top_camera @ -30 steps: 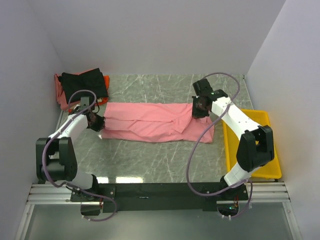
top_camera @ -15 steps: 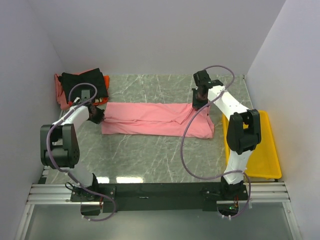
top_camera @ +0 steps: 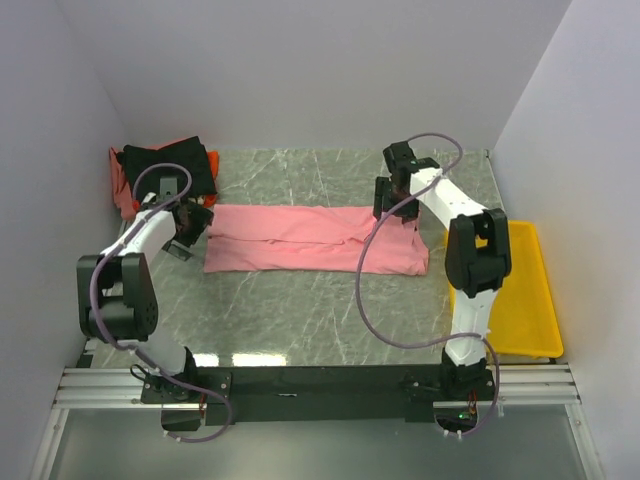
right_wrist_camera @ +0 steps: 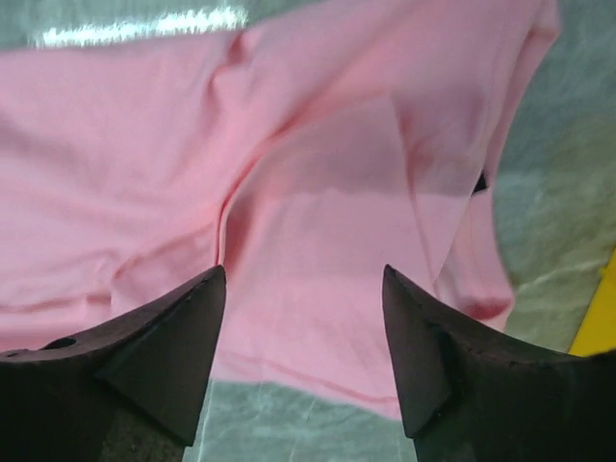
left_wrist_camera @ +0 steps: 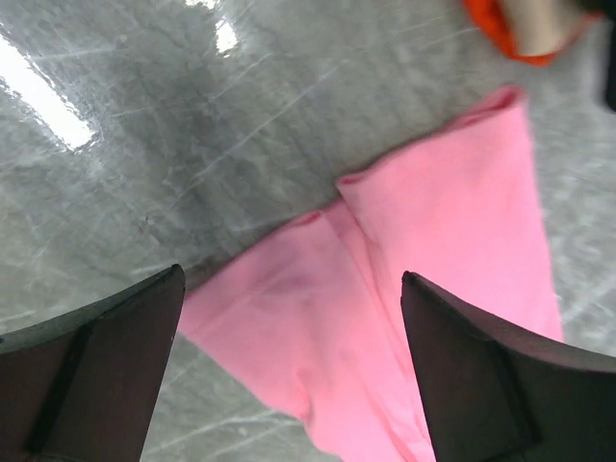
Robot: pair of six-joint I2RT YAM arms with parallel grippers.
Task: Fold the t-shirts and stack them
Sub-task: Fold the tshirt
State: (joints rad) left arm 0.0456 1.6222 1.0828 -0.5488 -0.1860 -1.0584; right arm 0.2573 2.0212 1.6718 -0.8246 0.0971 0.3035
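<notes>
Hovering, spread & empty — left end effector [left_wrist_camera: 291,277], right end effector [right_wrist_camera: 303,272] — over pink t-shirt [top_camera: 300,240].

Grey marble counter [top_camera: 300,310]: salmon-pink t-shirt [top_camera: 300,238] lies flat, folded into a long strip; pile of folded t-shirts [top_camera: 165,170], black on top, far-left of it; yellow bin [top_camera: 535,290] right of it.
</notes>
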